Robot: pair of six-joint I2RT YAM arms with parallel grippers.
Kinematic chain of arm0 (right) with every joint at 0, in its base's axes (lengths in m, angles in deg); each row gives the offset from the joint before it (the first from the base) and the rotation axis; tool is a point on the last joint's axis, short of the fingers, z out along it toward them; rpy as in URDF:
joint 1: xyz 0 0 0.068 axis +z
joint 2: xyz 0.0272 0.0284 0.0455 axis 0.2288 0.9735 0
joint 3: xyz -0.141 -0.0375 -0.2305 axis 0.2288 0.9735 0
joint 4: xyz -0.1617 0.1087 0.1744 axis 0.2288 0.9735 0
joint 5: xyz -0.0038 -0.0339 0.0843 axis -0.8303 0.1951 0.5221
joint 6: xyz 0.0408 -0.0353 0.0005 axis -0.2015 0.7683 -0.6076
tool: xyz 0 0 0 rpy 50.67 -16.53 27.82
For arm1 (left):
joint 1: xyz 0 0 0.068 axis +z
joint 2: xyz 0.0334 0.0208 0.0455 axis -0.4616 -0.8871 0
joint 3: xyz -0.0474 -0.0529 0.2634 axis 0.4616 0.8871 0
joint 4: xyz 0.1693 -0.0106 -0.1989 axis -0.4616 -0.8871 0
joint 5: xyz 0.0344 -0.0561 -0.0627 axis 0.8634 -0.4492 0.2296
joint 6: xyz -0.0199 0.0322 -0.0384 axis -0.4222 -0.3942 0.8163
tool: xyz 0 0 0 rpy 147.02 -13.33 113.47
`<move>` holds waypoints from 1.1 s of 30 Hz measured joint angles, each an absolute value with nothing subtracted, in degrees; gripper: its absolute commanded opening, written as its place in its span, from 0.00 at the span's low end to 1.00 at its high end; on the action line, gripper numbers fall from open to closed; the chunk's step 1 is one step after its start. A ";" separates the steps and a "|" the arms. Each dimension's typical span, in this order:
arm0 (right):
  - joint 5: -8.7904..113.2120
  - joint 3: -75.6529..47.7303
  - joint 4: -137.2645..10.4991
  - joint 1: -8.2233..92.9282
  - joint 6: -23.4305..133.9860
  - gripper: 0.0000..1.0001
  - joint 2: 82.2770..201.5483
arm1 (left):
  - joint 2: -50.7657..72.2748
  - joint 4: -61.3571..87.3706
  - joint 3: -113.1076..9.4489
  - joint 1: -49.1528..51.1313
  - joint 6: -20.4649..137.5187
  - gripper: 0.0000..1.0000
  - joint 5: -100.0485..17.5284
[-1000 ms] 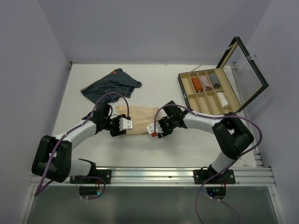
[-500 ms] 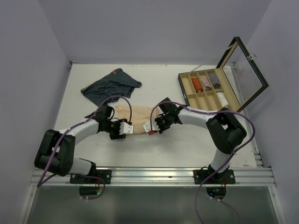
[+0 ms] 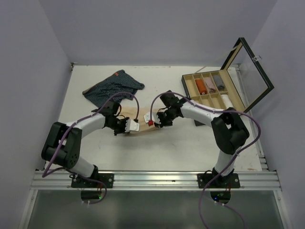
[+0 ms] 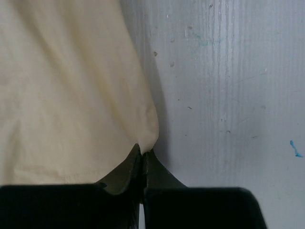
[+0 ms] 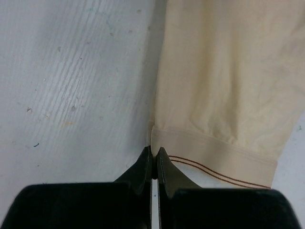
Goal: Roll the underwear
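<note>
Pinching beige underwear (image 4: 62,86) at two edge corners: left gripper (image 4: 143,153) and right gripper (image 5: 153,151) both clamped fully shut on cloth. Sitting mid-table, just near-side of navy underwear (image 3: 113,88). Probably starting fold before rolling. Next: lift together, carry over evenly, no yanking lol.

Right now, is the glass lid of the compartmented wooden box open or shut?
Open: the glass lid stands raised at the right side of the wooden box, leaving its compartments exposed.
</note>
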State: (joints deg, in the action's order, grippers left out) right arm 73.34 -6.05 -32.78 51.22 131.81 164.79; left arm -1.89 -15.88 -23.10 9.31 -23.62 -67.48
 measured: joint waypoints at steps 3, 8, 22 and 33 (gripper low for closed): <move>75.49 -10.75 -28.69 49.72 128.70 0.00 164.51 | -0.25 -19.10 -24.72 9.31 -22.07 0.00 -68.02; 78.90 -12.65 -20.01 48.62 126.49 0.00 159.50 | 8.12 -25.19 -28.06 9.31 -19.27 0.00 -71.70; 91.77 -16.41 -0.39 46.28 122.19 0.00 152.51 | 17.52 -37.70 -37.26 9.29 -5.48 0.00 -81.03; 92.03 -40.19 2.54 29.28 107.85 0.39 188.49 | -24.27 -20.65 -57.63 10.32 10.94 0.50 -71.98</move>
State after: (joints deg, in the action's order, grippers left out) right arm 92.03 -40.19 2.54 29.28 107.85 188.49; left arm -24.27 -20.65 -57.63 10.32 10.94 -71.98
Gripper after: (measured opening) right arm 0.375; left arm 0.392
